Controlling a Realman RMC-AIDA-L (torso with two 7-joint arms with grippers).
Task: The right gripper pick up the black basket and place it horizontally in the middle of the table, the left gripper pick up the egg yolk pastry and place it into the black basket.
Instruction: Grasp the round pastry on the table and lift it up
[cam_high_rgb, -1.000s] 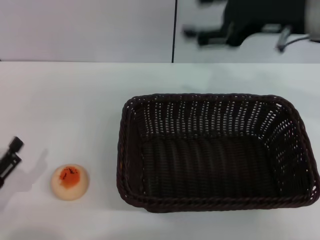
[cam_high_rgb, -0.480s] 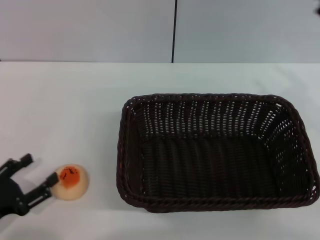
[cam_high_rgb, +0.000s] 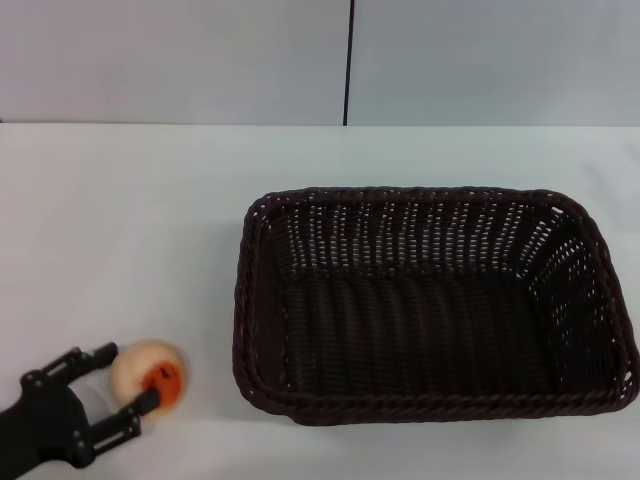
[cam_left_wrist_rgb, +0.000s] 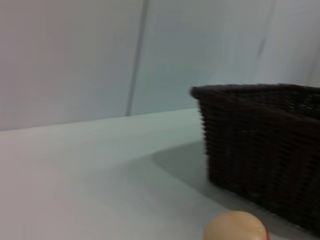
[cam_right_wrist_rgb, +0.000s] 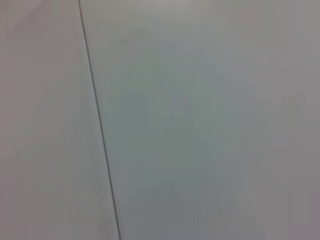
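The black basket (cam_high_rgb: 430, 300) stands empty on the white table (cam_high_rgb: 140, 200), long side across, right of centre; it also shows in the left wrist view (cam_left_wrist_rgb: 260, 145). The egg yolk pastry (cam_high_rgb: 152, 368) lies at the front left, tipped so its orange patch faces front-right; its pale top shows in the left wrist view (cam_left_wrist_rgb: 235, 227). My left gripper (cam_high_rgb: 130, 376) is open at the front left corner, one finger on each side of the pastry and touching it. The right gripper is out of view.
A grey wall with a dark vertical seam (cam_high_rgb: 350, 60) runs behind the table; the right wrist view shows only that wall and seam (cam_right_wrist_rgb: 97, 120). A bare strip of table separates the pastry from the basket's left wall.
My left gripper has moved right and forward until its fingers straddle the pastry. The pastry has tipped, its orange patch turning from the top to the front-right side.
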